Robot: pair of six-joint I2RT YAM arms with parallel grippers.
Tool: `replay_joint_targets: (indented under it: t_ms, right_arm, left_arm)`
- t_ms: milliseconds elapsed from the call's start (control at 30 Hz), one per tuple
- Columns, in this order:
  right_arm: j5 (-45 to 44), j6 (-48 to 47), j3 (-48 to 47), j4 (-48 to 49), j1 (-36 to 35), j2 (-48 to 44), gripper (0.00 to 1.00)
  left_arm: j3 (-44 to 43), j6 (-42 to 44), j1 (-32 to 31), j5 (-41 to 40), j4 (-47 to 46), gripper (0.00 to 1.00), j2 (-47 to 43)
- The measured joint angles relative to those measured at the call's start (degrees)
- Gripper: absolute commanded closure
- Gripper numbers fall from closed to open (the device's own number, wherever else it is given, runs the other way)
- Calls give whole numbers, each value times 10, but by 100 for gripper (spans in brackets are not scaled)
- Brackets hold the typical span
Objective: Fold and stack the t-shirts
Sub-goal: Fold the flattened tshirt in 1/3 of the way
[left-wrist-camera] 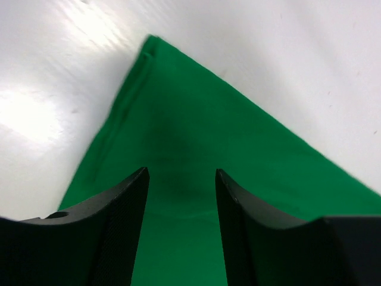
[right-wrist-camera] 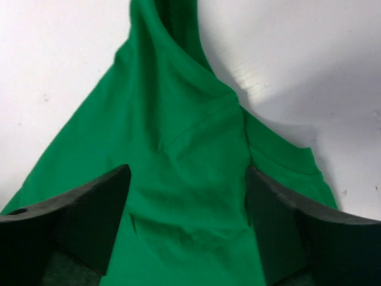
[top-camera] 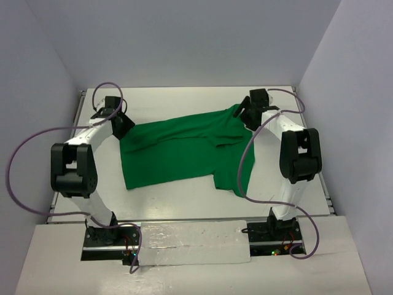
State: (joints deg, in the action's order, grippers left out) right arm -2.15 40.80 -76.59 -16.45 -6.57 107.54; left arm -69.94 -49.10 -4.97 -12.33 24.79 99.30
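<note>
The white bench [top-camera: 184, 101] carries one green shirt [top-camera: 178, 157], spread loosely across its middle. It reaches from the left arm's side to the right arm's side, and a sleeve [top-camera: 236, 175] trails toward the near right. It lies mostly flat but skewed, with a rumpled fold near its far right end.

The left hand [top-camera: 121, 125] sits over the shirt's far left corner. Its wrist view shows the fingers [left-wrist-camera: 128, 202] spread apart with cloth lying in the gap below them, and nothing looks pinched. The hemmed corner [left-wrist-camera: 152, 42] points away just beyond the tips.

The right hand [top-camera: 247, 114] sits over the far right end. Its fingers [right-wrist-camera: 101, 202] are spread wider and straddle the cloth near a sleeve seam [right-wrist-camera: 202, 119], and again nothing looks gripped.

The shirt should handle as light, limp and stretchy. It will probably sag, drag on the bench and bunch if it is pulled from a single point. The doubled hems and seams look like the firmest places to hold, so a pinch at the hem corner on the left and at the shoulder seam on the right seems best. Both sides would need to lift together to keep the edge taut.
</note>
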Motion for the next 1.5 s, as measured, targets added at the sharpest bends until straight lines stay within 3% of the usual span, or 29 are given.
replay_joint_targets:
  t_ms: [100,233,367,667,867,1333,1500]
  right_arm:
    - [-5,-10,1,-9,0,5,35]
    - [-6,-20,20,-3,0,2,23]
    - [-10,-21,90,8,0,-35,20]
    - [-5,-6,184,51,-25,-181,41]
    - [38,36,185,90,-93,-125,45]
    - [78,97,189,108,-104,-55,45]
    - [77,111,192,114,-104,-54,40]
  left_arm:
    - [-4,8,-6,23,-4,44,33]
    - [-4,15,-7,44,-5,44,61]
    - [-4,18,-7,52,-10,45,87]
    - [-17,18,-7,46,-13,47,106]
    - [-17,18,-7,46,-14,46,106]
    - [-17,20,-7,46,-13,47,106]
    - [-17,20,-7,46,-13,47,106]
